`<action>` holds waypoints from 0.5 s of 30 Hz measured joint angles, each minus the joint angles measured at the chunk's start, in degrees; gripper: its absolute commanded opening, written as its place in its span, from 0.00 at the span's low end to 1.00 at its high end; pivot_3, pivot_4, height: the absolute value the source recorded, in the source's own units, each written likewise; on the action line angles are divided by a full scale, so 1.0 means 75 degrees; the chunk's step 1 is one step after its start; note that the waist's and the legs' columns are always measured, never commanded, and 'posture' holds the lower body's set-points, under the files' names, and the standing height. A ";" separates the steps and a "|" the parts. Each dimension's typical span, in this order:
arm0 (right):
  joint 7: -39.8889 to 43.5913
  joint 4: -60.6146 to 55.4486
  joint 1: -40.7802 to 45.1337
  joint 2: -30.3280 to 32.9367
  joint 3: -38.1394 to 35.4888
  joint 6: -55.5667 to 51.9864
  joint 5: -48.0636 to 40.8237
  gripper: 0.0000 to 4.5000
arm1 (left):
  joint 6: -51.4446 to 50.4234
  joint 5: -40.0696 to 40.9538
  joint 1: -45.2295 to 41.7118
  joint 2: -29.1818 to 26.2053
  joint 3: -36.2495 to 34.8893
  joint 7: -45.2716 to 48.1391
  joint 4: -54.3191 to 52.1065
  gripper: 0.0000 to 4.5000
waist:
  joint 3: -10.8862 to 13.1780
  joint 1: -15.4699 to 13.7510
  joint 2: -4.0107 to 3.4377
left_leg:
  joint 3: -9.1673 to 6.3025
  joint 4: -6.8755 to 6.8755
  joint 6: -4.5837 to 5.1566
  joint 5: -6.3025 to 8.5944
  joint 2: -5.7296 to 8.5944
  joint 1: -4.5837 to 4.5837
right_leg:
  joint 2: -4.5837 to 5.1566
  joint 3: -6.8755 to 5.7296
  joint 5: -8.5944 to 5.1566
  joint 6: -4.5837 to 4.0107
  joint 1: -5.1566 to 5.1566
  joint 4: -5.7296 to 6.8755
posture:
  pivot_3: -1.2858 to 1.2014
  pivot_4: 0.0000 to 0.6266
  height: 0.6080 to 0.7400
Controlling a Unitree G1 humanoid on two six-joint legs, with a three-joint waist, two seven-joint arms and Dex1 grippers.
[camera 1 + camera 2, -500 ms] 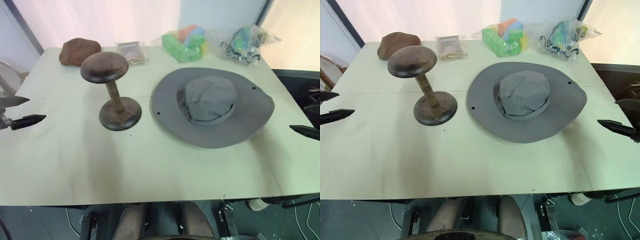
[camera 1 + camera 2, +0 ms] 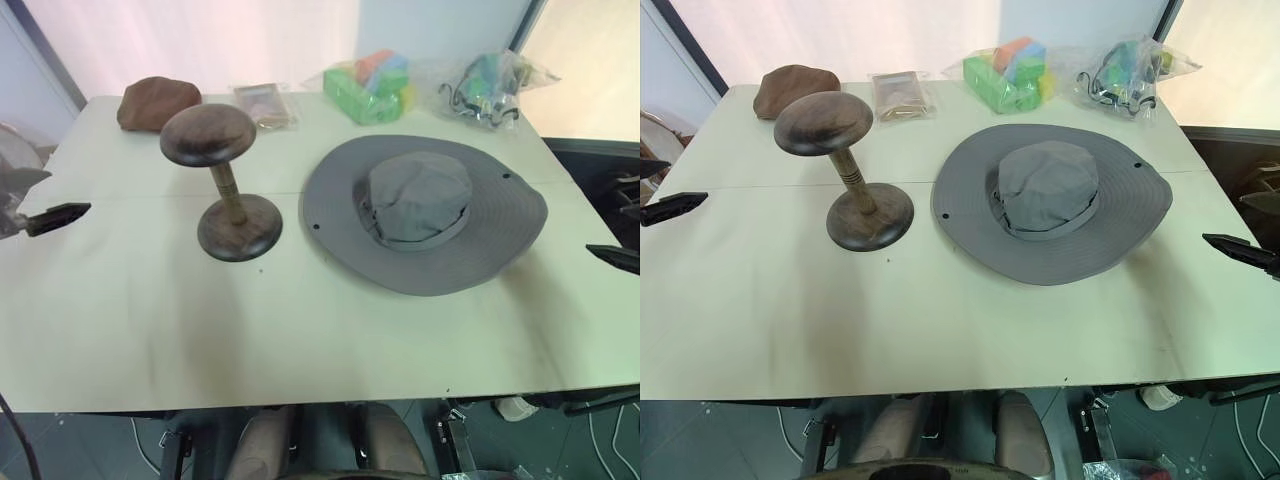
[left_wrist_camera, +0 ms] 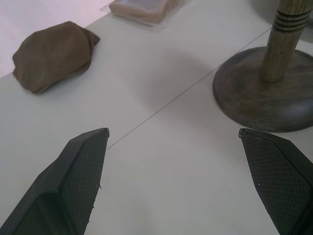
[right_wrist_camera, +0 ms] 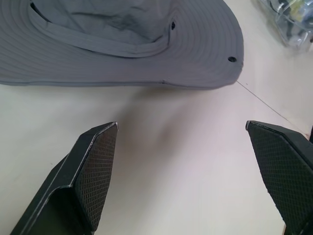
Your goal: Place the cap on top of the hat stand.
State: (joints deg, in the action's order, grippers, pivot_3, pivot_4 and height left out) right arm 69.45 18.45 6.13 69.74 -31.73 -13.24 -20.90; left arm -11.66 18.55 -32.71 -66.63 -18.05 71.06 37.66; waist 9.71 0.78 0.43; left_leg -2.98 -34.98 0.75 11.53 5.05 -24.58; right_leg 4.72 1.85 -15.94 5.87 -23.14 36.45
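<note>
The left gripper (image 3: 171,134) hung wide open and empty at the table's (image 2: 300,330) left edge, with the hat stand (image 2: 222,180) upright well off to its right. Further right lay the cap (image 2: 425,213), flat and crown up. The right gripper (image 4: 182,126) stood spread wide, empty, the cap's brim just beyond its fingertips (image 4: 100,147).

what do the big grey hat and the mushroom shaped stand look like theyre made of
The cap: soft woven fabric, likely cotton or nylon, matte; stitched rings on the brim, creased crown, small dark eyelets.
The hat stand: apparently wood, dark stained with a dull sheen on dome and base; grain shows on the lighter post, which has turned grooves.
</note>
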 measured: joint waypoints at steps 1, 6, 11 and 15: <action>-0.0005 -0.0004 -0.0005 0.0000 0.0000 -0.0023 -0.0004 0.96 | -0.0150 0.0082 -0.0112 0.0005 0.0050 0.0121 -0.0027 1.00 | 0.0000 0.0000 -0.0001 | 0.0000 -0.0003 0.0000 0.0000 0.0000 0.0000 | 0.0000 0.0000 0.0000 0.0000 0.0001 0.0002 | 0.52 0.24 0.96; -0.0333 -0.0895 0.0071 -0.0001 -0.0013 -0.0002 0.0083 0.96 | -0.1425 0.0772 -0.0569 0.0090 0.0283 0.0861 -0.1269 1.00 | 0.0000 -0.0003 0.0000 | 0.0001 -0.0019 -0.0001 -0.0001 0.0000 -0.0013 | 0.0000 0.0001 0.0000 0.0001 0.0005 0.0031 | 0.52 0.24 0.96; -0.0701 -0.3750 -0.1029 -0.0125 -0.0138 0.0439 0.0839 0.96 | -0.3356 0.2002 -0.1531 0.0086 0.0544 0.1509 -0.2879 1.00 | -0.0003 -0.0033 0.0013 | -0.0015 -0.0041 0.0009 -0.0016 -0.0001 -0.0038 | -0.0009 -0.0019 -0.0009 0.0021 -0.0018 0.0088 | 0.52 0.24 0.96; -0.0916 -0.5811 -0.2048 -0.0730 0.0011 0.0388 0.1340 0.96 | -0.4354 0.2745 -0.1717 0.0044 0.0881 0.2127 -0.4010 1.00 | -0.0001 -0.0030 0.0003 | -0.0019 -0.0061 0.0012 -0.0019 0.0003 -0.0044 | -0.0007 -0.0027 -0.0011 0.0024 -0.0012 0.0096 | 0.52 0.24 0.96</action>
State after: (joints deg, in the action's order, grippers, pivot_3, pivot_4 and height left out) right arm 62.58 -25.13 -9.23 64.26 -31.65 -10.33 -10.85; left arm -44.32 39.14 -45.59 -66.30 -11.44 87.01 7.59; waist 9.71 0.55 0.45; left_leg -3.12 -35.44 0.84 11.39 5.07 -24.91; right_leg 4.66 1.65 -16.02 6.04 -23.24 37.17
